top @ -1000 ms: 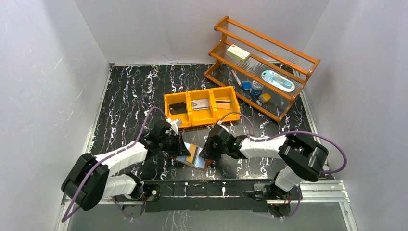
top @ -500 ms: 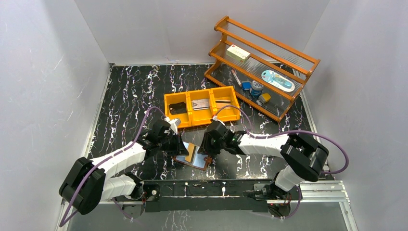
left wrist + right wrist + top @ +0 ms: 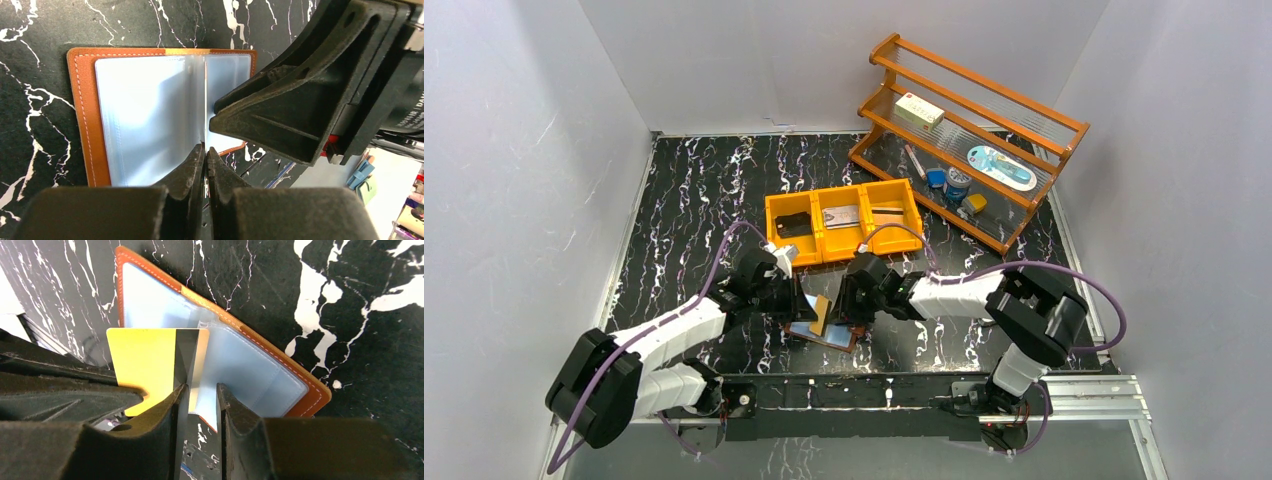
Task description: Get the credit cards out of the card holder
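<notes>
One yellow card (image 3: 142, 360) with a black stripe is stood on edge over the open card holder (image 3: 82, 110), which is laid flat on the table at 6 o'clock of the orange bin (image 3: 844, 254).

The left gripper (image 3: 205, 150), at the holder's 9 o'clock, is pressed fully together on the foot of a thin upright leaf seen edge-on. This is judged to be the card, though a plastic sleeve (image 3: 145, 125) caught with it cannot be ruled out. The right gripper (image 3: 200, 390), at the holder's 3 o'clock, is held with its jaws partly apart beside the stripe, and nothing is clamped.

A hand-over to the right gripper is judged to be the step in hand:
- The jaws should be squared to the card's face.
- They should be closed well past its edge.
- Only then should the left pinch be eased.
- The card should be drawn straight along the sleeve mouth, so that the holder is not dragged.

No brand or writing can be read on the card or the holder. The print on the white box (image 3: 920, 110) at 1 o'clock is too small.
</notes>
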`<action>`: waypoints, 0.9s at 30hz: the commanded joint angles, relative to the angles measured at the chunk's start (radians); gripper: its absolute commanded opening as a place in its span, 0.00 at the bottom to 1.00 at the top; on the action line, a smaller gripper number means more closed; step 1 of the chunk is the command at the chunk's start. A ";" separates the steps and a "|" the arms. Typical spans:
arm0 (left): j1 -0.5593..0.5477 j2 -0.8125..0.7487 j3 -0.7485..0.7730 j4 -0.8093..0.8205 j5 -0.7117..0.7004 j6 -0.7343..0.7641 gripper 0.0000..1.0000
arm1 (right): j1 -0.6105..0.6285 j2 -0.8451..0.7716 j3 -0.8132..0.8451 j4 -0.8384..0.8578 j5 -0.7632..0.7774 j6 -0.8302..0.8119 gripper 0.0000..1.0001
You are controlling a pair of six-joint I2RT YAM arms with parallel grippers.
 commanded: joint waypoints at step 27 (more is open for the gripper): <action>0.008 -0.148 0.110 -0.207 -0.185 0.070 0.00 | -0.002 -0.077 0.010 -0.117 0.144 -0.038 0.37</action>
